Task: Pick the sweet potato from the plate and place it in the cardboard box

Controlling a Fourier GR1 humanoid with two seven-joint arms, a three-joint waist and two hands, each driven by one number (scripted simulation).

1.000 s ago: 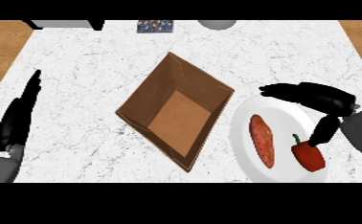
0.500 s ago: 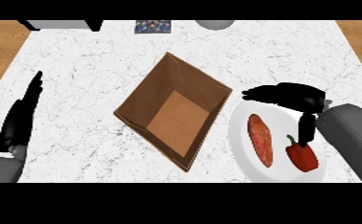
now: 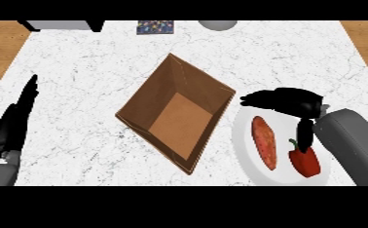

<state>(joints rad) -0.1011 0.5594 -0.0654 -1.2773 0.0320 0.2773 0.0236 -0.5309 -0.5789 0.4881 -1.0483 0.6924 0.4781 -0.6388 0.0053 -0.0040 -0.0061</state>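
Head view: sweet potato (image 3: 265, 142) lies on white plate (image 3: 243, 146), long axis near-vertical in view, upper end tilted slightly left, just below right hand (image 3: 287, 101) fingers, apart from them. Right hand fingers extended, relaxed, holding nothing; thumb near red pepper (image 3: 304, 160). Cardboard box (image 3: 176, 112) left of fingers. Left hand (image 3: 18, 120) at left edge, fingers straight.

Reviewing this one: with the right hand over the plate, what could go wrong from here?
1. A red pepper lies right beside the sweet potato on the plate; the right robot hand, whose thumb already hangs near the pepper, might nudge or grab it instead.
2. The cardboard box sits turned at an angle, its near wall close to the plate, so a low carry may clip that rim.
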